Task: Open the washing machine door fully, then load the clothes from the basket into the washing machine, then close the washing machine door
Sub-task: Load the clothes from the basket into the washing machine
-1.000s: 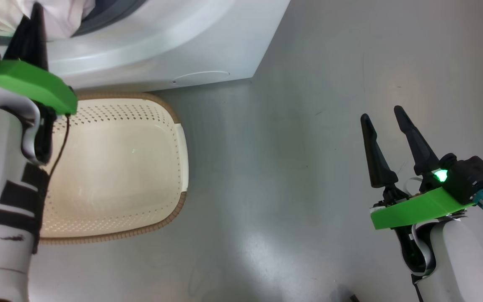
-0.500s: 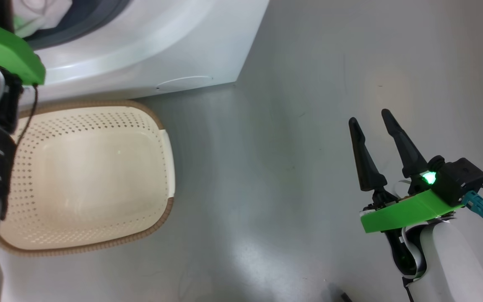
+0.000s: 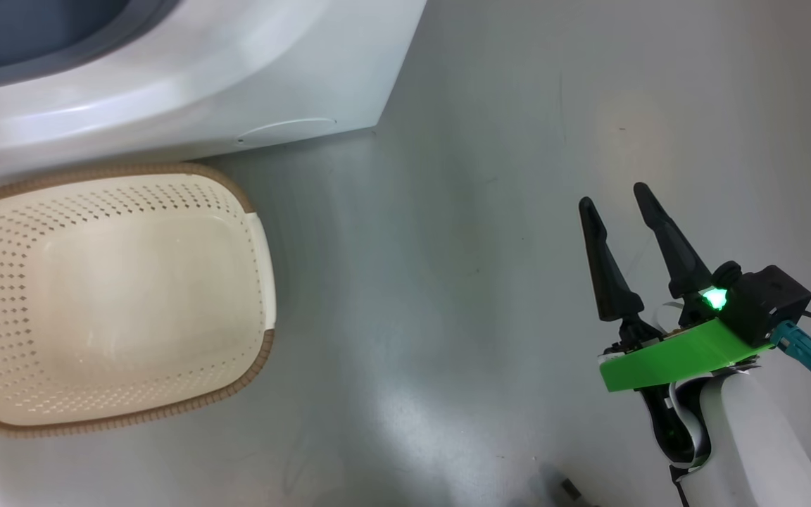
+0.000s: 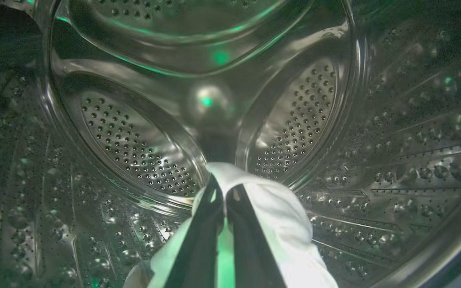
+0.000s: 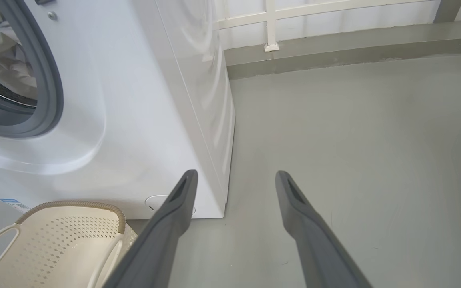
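Now we are holding white cloth inside the drum

We are reaching our left hand into the steel drum of the washing machine. Its two dark fingers are pressing together on a bunched piece of white cloth. The cloth is bulging past the fingertips and spilling down on both sides of them. It is hanging in front of the drum's perforated back wall, low in the left wrist view; whether it is touching the drum we cannot tell. Green light is glinting off the polished steel.

Our right hand is hovering over the grey floor, well apart from the machine's corner, with its fingers standing apart. In the right wrist view we are looking past those fingers at the machine's white front. There the grey rubber gasket is ringing the open mouth, and a fold of pale fabric is showing inside it.

The basket is sitting on the floor just in front of the machine, its brown woven-look rim lying close to the machine's base near the round service flap. Its cream perforated walls and smooth bottom are showing in the head view. A blue label sticker is peeking out low on the machine's front, just beside the basket.
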You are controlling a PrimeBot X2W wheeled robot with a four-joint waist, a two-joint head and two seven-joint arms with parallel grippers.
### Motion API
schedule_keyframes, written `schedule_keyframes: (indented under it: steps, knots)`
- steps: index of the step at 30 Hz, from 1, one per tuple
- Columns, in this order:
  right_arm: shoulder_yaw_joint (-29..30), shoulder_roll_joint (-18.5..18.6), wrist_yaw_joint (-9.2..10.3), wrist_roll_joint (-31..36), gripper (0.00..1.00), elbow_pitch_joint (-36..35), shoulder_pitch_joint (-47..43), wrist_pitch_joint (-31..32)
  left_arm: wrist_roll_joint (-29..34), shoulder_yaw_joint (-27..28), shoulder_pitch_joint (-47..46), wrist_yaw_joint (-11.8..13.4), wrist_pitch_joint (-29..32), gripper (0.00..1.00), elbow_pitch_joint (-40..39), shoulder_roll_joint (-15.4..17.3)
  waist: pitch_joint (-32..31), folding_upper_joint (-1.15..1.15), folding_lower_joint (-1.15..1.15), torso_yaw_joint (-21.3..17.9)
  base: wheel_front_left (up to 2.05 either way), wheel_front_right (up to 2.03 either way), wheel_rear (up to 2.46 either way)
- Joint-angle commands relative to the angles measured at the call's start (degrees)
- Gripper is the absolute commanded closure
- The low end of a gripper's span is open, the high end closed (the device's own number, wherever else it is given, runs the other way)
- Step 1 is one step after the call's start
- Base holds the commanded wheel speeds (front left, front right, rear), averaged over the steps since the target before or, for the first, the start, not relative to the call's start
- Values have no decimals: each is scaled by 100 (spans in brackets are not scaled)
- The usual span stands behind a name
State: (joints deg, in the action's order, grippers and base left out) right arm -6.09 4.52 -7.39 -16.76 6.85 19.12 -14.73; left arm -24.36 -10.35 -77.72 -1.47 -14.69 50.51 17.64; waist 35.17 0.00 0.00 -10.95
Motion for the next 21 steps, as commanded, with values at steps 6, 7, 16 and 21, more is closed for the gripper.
schedule_keyframes:
  steps: [6,7,16,21]
  knots:
    - [-128,-41,-10,-45,0,-132,-1,-27,402,155,448,-167,-29,100,39,44,6,0,0,-26,0,0,0]
    - [-134,-40,-10,-44,0,-131,0,-27,420,165,455,-184,-29,100,155,5,9,0,0,-26,0,0,0]
    - [-153,-44,-10,-49,0,-138,-14,-27,627,78,123,-291,-30,100,1148,-58,-4,0,0,-74,0,0,0]
    - [-144,-48,-10,-55,0,-130,-16,-27,682,-40,-117,-353,-26,82,1715,-80,-1,0,0,-63,0,0,0]
